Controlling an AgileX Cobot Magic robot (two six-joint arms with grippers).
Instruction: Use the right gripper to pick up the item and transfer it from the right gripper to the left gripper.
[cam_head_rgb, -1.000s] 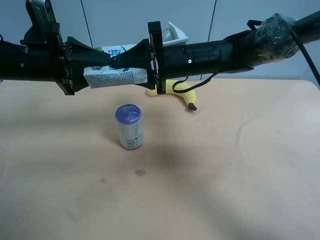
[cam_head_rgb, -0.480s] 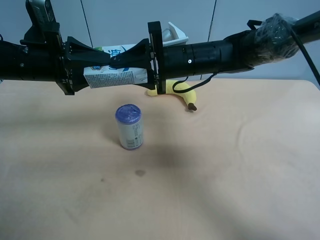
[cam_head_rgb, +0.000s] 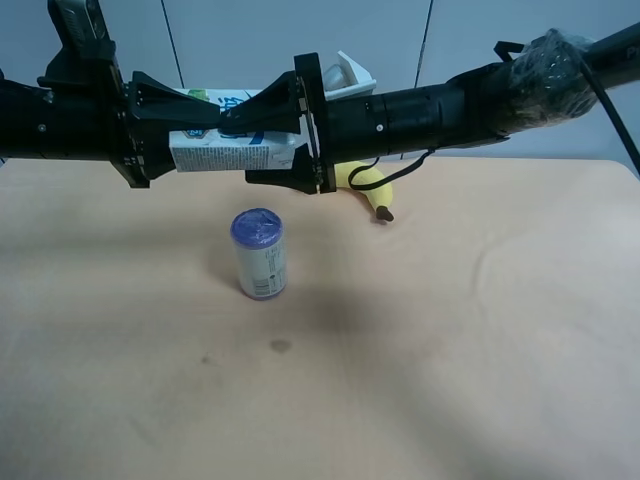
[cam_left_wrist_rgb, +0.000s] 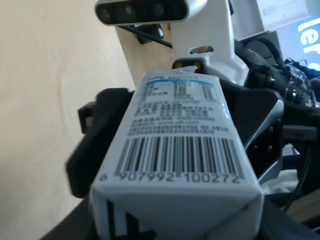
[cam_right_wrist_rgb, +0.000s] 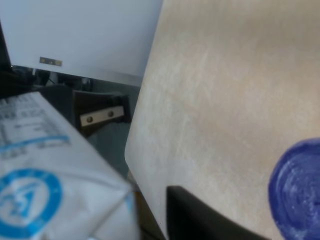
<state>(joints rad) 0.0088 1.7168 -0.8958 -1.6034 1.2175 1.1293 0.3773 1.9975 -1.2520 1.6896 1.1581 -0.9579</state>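
Observation:
A white and blue milk carton (cam_head_rgb: 232, 150) hangs level in the air over the table's back. The left gripper (cam_head_rgb: 198, 140), on the arm at the exterior high view's left, is shut on its left end. The carton's barcode end fills the left wrist view (cam_left_wrist_rgb: 180, 140), with a dark finger (cam_left_wrist_rgb: 92, 150) beside it. The right gripper (cam_head_rgb: 240, 148), on the arm at that view's right, stands open around the carton's other end, its lower finger (cam_head_rgb: 285, 180) clear below it. In the right wrist view the carton (cam_right_wrist_rgb: 45, 170) sits apart from one dark finger (cam_right_wrist_rgb: 200, 215).
A can with a purple lid (cam_head_rgb: 259, 253) stands upright on the tan table (cam_head_rgb: 450, 330) below the carton; it also shows in the right wrist view (cam_right_wrist_rgb: 297, 190). A banana (cam_head_rgb: 372, 190) lies behind, under the right arm. A small dark stain (cam_head_rgb: 279, 346) marks the table.
The right gripper's fingers have spread apart off the carton. The carton stays held by the left gripper, a touch higher.

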